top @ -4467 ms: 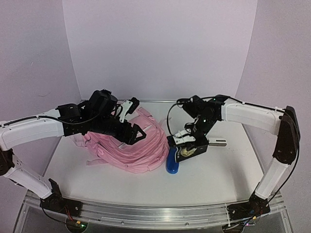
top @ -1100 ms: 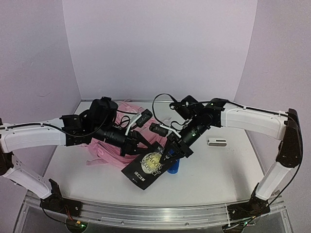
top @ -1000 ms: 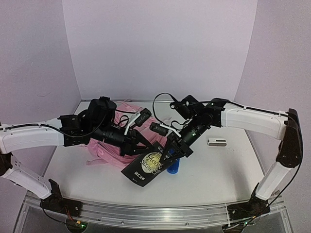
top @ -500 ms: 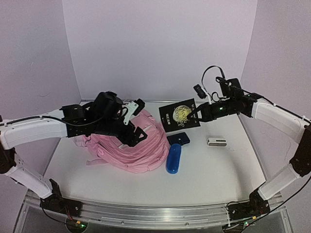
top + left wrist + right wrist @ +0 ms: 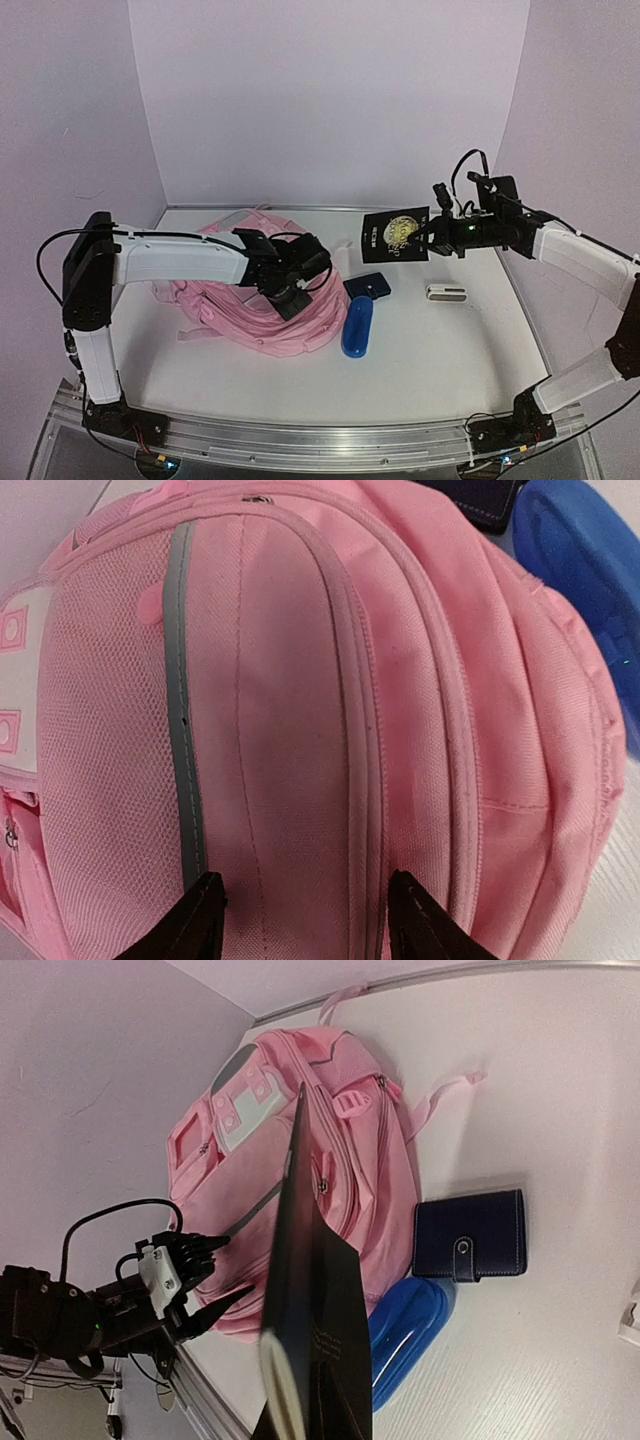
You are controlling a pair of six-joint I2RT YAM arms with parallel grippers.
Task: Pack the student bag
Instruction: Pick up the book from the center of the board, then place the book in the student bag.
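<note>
Left gripper [image 5: 296, 287] sits low over the student bag [image 5: 240, 300], jaws parted. In the left wrist view its fingertips [image 5: 205, 920] straddle a band of the top panel with nothing clasped.

Right gripper [image 5: 432, 233] is closed on a black book [image 5: 395, 237], held in the air near the back of the surface [image 5: 450, 370], well apart from the bag.

The bag lies slumped on the left half of the surface. A dark wallet [image 5: 367, 285] and a blue case [image 5: 357, 325] lie just beside its right edge, and a small white item [image 5: 447, 292] lies further right.

Risks as we judge them:
- No pocket mouth shows open in any view. If the book comes down now, it lands on the surface beside the bag.
- The left gripper is on a plain panel, and we cannot make out a zip pull between its fingers. If it closes here it gathers cloth only, and the soft bag lifts or drags instead of opening.
- A dragged bag could shove the wallet and case along the surface, maybe toward the edge.
- The book seems pinched at one edge and hangs free. A fast swing could twist it in the grip or drop it.
- Both arms must meet over the bag. The book's leading corner could catch the left arm or its cable.
</note>
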